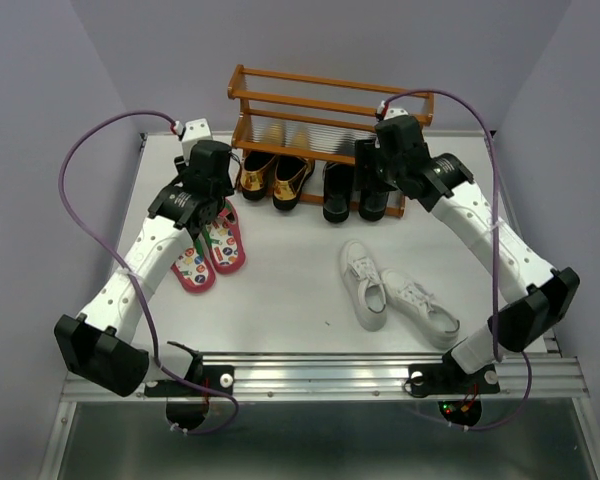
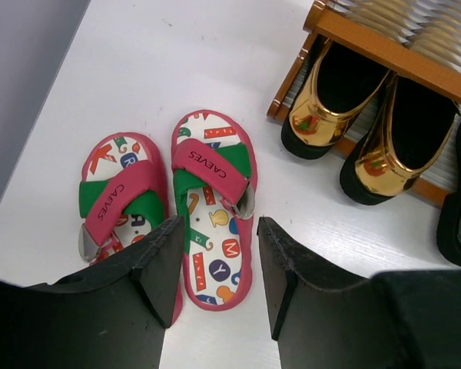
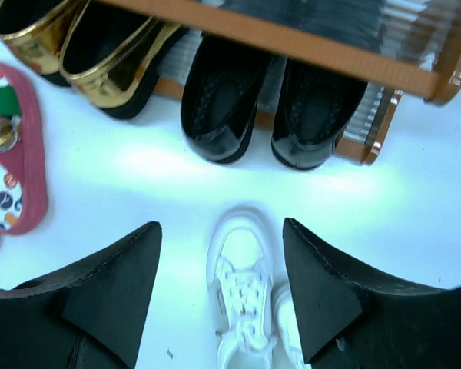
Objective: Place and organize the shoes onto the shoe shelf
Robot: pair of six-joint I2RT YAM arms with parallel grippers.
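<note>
The shoe shelf (image 1: 330,100) stands at the back of the table, with its rail (image 3: 292,42) showing in the right wrist view. Gold loafers (image 1: 275,178) (image 2: 330,100) and black boots (image 1: 355,195) (image 3: 223,108) sit side by side on its lower tier, heels toward me. Two pink flip-flops (image 1: 210,250) (image 2: 213,207) lie on the table at the left. My left gripper (image 1: 212,212) (image 2: 219,269) hangs open high above the table, holding nothing. Two white sneakers (image 1: 365,285) (image 3: 242,300) lie at centre right. My right gripper (image 1: 380,172) (image 3: 221,284) is open and empty, raised in front of the boots.
The shelf's upper tier (image 1: 325,120) holds nothing that I can see. A grey wall (image 2: 23,84) borders the table on the left. The table's near edge is a metal rail (image 1: 320,375) between the arm bases.
</note>
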